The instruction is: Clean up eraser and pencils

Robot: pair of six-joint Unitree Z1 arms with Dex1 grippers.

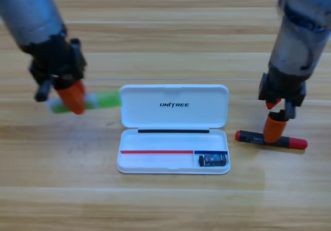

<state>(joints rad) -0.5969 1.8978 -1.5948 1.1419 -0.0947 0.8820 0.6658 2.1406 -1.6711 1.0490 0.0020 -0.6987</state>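
Your left tool (72,97) points down over the light green crayon-like stick (101,100), whose pale end lies to its left; its orange tips cover the middle of the stick, and it is clenched on the stick, holding it off the worktop. Your right tool (274,128) stands on the black-wrapped stick with red ends (271,139), which lies nearly flat across the wooden worktop (165,205) just right of the case; this tool is open, not clenched on the stick. That makes two sticks, one held in the left tool and one under the right, both outside the case. Between them sits one open white plastic case (174,106), lid laid back and printed UNITREE. One small dark blue-black eraser (212,160) with light blue print lies inside the tray, in its lower right corner. Both grey arms are cut off by the top edge, and the lettering on the black stick is too small to read.
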